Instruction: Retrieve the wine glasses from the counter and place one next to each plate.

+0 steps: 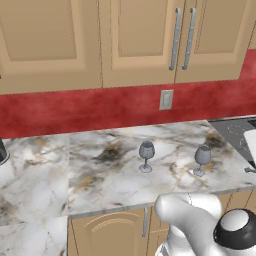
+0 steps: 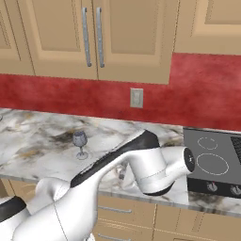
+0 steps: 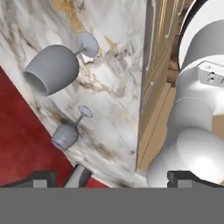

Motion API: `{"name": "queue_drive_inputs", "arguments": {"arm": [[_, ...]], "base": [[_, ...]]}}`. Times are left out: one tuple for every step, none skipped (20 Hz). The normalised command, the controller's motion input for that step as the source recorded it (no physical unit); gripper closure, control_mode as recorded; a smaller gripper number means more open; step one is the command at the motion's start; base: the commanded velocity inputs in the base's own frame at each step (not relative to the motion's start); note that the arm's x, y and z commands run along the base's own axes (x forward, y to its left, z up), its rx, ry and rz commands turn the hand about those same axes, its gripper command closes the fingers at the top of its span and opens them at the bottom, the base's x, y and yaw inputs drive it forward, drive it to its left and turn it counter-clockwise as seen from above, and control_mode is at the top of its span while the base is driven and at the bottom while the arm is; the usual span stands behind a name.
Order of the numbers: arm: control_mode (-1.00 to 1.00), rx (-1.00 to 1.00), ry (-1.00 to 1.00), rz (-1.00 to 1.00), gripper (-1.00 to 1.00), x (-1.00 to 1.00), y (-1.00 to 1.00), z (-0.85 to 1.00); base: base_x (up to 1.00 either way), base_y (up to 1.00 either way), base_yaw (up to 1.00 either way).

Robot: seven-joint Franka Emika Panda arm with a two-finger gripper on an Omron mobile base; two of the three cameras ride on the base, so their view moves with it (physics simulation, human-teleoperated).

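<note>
Left base view gives me the clearest read: two wine glasses stand upright on the marble worktop (image 1: 100,170), well apart from each other, both near the middle of its depth. I see the left glass (image 1: 146,156) below the wall outlet (image 1: 166,99) and the right glass (image 1: 202,160) further toward the cooktop (image 1: 235,132), whose dark corner sits at the right edge. Behind them runs the red wall (image 1: 75,112), with tan upper cabinets (image 1: 135,40) above and tan base cabinets under the worktop edge.

From the right base view, my arm's white elbow and forearm cross in front of the worktop and hide the right glass almost entirely; I can make out the left glass (image 2: 80,143) standing free, left of the arm. The black cooktop (image 2: 212,160) lies to the right with its burner rings and knobs showing.

My hand view is rolled sideways. Both glasses appear there against the marble, the nearer one (image 3: 54,68) large in the upper left and the farther one (image 3: 69,131) smaller below it. The end effector (image 3: 109,179) shows its dark fingertips (image 3: 41,178) far apart at the bottom corners, so the jaws stand wide open with nothing between them, and neither glass is touched.
</note>
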Motion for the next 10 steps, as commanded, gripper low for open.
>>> {"name": "queue_drive_inputs", "arguments": {"arm": [[-1.0,0.15,0.11,0.02,-1.0,0.26,-0.19,-0.32],[-1.0,0.11,0.15,0.03,-1.0,0.3,-0.18,-0.31],[-1.0,0.09,0.16,0.03,-1.0,0.3,-0.11,-0.3],[-1.0,0.06,0.18,0.01,-1.0,0.29,-0.11,-0.31],[-1.0,0.05,0.19,0.01,-1.0,0.26,-0.11,-0.31],[-1.0,0.0,0.21,0.0,-1.0,0.28,-0.04,-0.28],[-1.0,0.0,0.25,0.0,-1.0,0.31,0.0,-0.23],[-1.0,0.0,0.32,0.0,-1.0,0.36,0.0,-0.14],[-1.0,0.0,0.36,0.0,-1.0,0.36,-0.03,-0.07],[-1.0,0.0,0.41,0.0,-1.0,0.39,-0.04,-0.09]], "base": [[0.0,0.0,0.0],[0.0,0.0,0.0],[0.0,0.0,0.0],[0.0,0.0,0.0],[0.0,0.0,0.0],[0.0,0.0,0.0],[0.0,0.0,0.0],[0.0,0.0,0.0],[0.0,0.0,0.0],[0.0,0.0,0.0]]}}
